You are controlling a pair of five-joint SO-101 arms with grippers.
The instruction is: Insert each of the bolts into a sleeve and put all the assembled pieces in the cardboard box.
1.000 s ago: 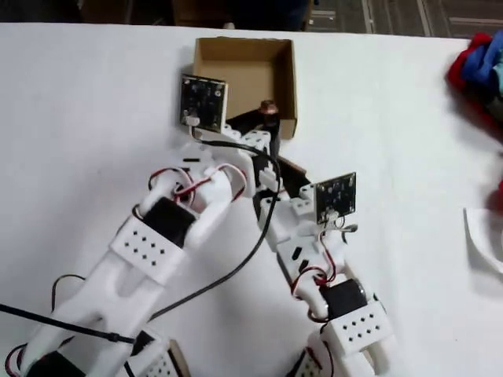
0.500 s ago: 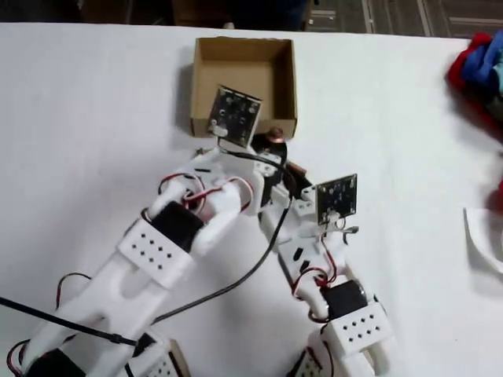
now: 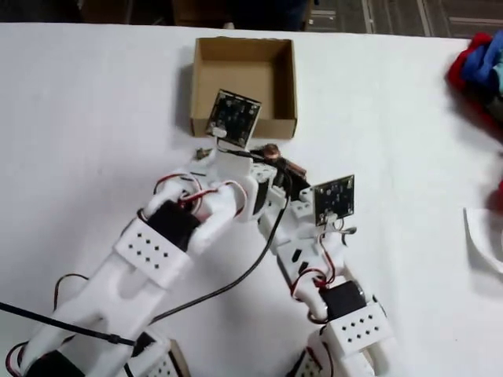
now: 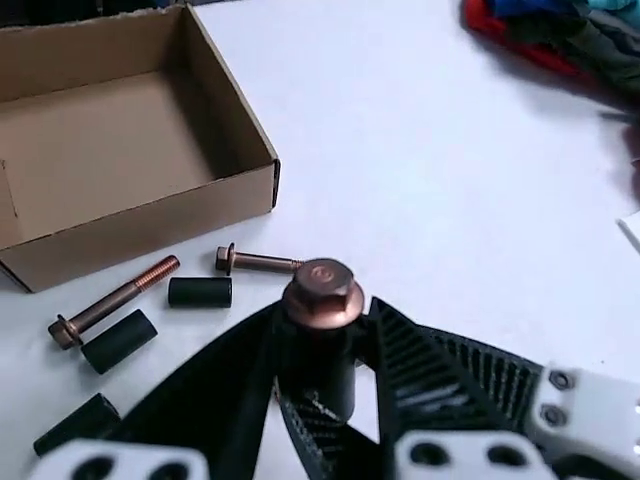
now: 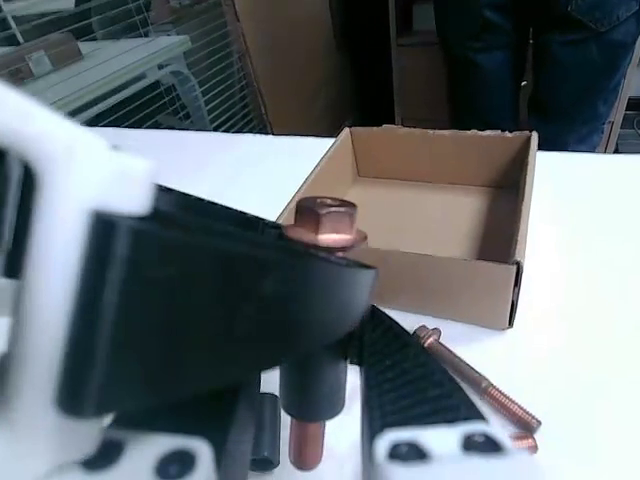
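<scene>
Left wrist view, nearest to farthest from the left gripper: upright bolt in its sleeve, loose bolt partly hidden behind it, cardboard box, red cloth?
From the left gripper:
1. the upright bolt in its sleeve, between its fingers.
2. the loose bolt, on the table just behind.
3. the cardboard box, beyond the loose bolts.
4. the red cloth, far across the table.

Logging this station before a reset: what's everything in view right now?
Table: 1, white, under everything.
Cardboard box: 1, brown, open, far side of table.
Loose bolts: 2, copper, lying before the box.
Loose sleeves: 3, black, lying beside those bolts.
Bolt in sleeve: 1, copper in black, held upright before the box.
Cloth: 1 heap, red and blue, table's right edge.
Left gripper: 1, black, shut on that piece.
Right gripper: 1, black, close beside it.
</scene>
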